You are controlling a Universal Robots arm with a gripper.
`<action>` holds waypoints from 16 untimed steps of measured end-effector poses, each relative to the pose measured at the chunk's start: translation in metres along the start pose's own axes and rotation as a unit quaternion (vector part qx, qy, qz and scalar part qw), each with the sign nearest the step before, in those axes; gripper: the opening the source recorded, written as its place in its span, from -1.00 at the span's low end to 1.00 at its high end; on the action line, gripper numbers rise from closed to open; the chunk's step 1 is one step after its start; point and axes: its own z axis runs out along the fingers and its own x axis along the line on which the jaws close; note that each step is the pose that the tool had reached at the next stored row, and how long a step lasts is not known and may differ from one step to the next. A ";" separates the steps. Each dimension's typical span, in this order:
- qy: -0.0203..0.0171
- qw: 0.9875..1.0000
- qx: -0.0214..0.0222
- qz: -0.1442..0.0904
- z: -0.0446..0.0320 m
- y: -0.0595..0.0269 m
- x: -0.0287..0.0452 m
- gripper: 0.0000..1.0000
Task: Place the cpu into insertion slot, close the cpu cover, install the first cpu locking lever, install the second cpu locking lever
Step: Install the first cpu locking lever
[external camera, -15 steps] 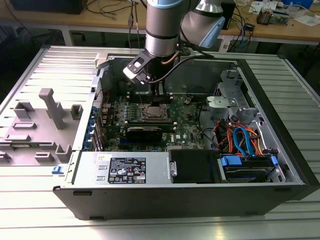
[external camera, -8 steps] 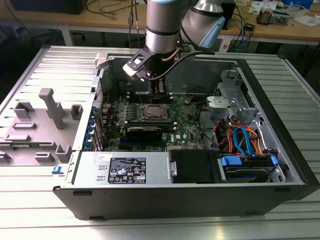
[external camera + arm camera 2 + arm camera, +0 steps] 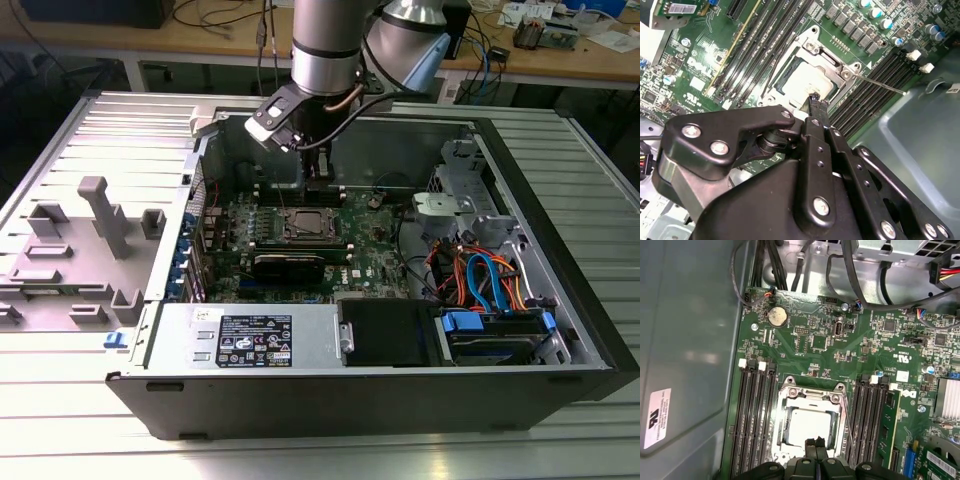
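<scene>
The cpu [image 3: 807,422], a pale silver square, lies flat in the insertion slot [image 3: 782,405] on the green board. The silver cpu cover [image 3: 810,392] lies down around it, and the chip shows through its window. In the second wrist view the cpu [image 3: 805,80] sits just beyond my gripper [image 3: 816,101], which is shut with nothing in it and hovers over the cover's near edge [image 3: 790,102]. A thin metal locking lever [image 3: 880,84] sticks out from the slot's corner over the memory slots. In the exterior view my gripper [image 3: 318,185] hangs just above the insertion slot [image 3: 305,225].
Long black memory slots [image 3: 755,420] flank the socket on both sides. A grey case wall [image 3: 685,340] stands close by. Cables [image 3: 485,280] and a drive bay fill the exterior view's right of the case. A grey fixture [image 3: 105,215] stands outside, at the exterior view's left.
</scene>
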 end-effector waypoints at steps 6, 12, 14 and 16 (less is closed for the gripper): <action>0.001 1.000 0.001 0.029 -0.0040 -0.0001 -0.0001 -0.79; 0.001 0.999 0.001 0.038 -0.0141 -0.0005 -0.0004 -0.79; 0.002 0.999 0.001 0.040 -0.0154 -0.0006 -0.0004 -0.79; 0.002 0.999 0.001 0.041 -0.0157 -0.0007 -0.0004 -0.79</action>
